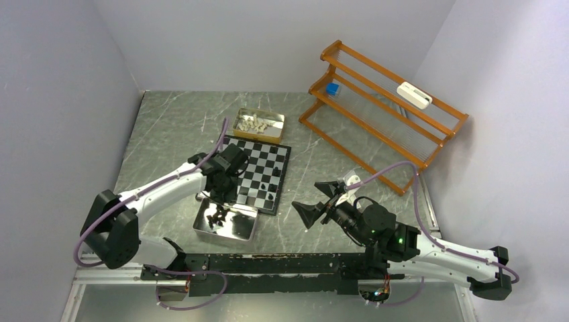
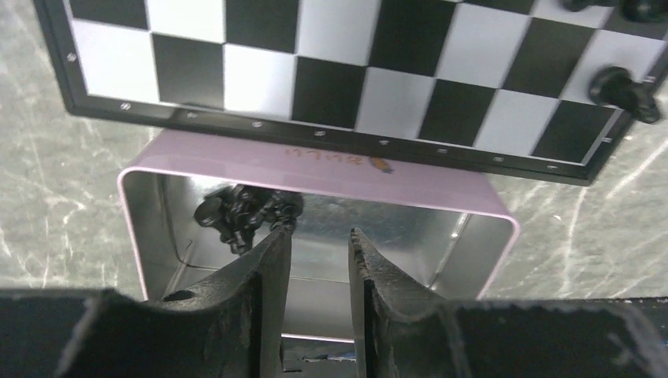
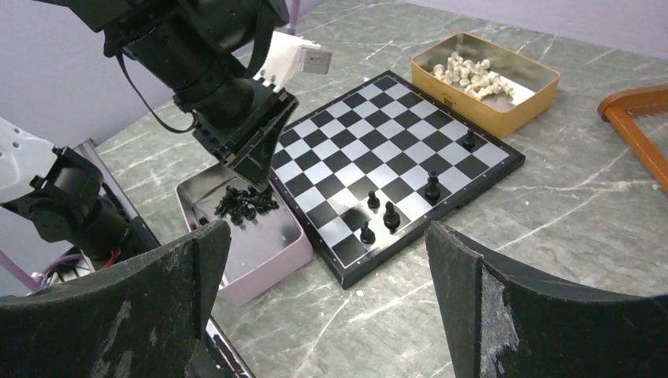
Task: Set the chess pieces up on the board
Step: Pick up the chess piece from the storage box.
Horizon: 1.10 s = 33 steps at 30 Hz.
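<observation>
Left arm reaches forward, wrist pitched down over the silver rectangular metal tin (image 2: pixel 146 228), which holds a clump of glossy black chess pieces (image 2: pixel 244 213). Just beyond the tin lies the black-and-white chequered board (image 3: pixel 394 150), with a few black pieces (image 3: pixel 391 214) on it. Behind the board, the gold tin (image 3: pixel 473 110) holds cream-white pieces (image 3: pixel 473 75). Left gripper (image 2: pixel 319 232): jaws narrowly apart, empty. Right gripper (image 3: pixel 327 232): jaws spread wide, empty.

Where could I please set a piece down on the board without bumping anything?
The board is bare across its middle and toward the gold tin, as is the table between board and orange rack. Crowded: five black pieces near its right edge, and the left gripper over the silver tray.
</observation>
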{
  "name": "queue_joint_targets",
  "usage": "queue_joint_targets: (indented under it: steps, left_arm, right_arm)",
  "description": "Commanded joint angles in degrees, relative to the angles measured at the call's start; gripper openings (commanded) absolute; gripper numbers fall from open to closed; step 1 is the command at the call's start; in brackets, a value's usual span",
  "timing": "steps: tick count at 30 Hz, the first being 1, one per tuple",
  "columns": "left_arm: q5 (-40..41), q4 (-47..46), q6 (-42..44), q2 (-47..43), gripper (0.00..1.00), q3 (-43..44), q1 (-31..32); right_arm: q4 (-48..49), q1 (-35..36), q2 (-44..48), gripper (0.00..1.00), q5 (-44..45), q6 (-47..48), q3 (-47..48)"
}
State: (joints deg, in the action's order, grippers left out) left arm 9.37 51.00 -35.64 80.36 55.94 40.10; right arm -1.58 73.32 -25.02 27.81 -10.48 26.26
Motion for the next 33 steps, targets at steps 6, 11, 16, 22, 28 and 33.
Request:
queue_joint_targets:
  steps: [6,11,16,22,28,33]
  left_arm:
    - [1.1,0.0,0.1,-3.3,0.33,-4.8,-7.8]
    - [0.4,-2.2,0.5,-1.7,0.29,-6.3,-8.3]
    - [0.4,-2.9,0.5,-0.4,0.26,-6.7,-8.7]
    - [-0.1,-3.8,0.7,1.2,0.24,-7.0,-9.0]
    - [-0.8,-4.8,1.4,3.0,0.22,-7.0,-9.6]
    - [-0.6,-5.0,1.4,3.7,0.22,-7.0,-9.8]
  right_arm:
    - [1.2,0.2,2.6,1.0,0.3,-0.1,0.2]
    - [0.6,0.2,3.5,1.0,0.8,0.1,0.0]
    - [1.1,0.2,3.3,1.0,0.7,0.2,-0.1]
    - [1.1,0.2,3.2,1.0,0.6,0.2,0.0]
    - [1.3,0.2,3.9,1.0,0.5,0.2,-0.2]
    - [0.3,0.3,4.1,1.0,0.8,0.1,0.2]
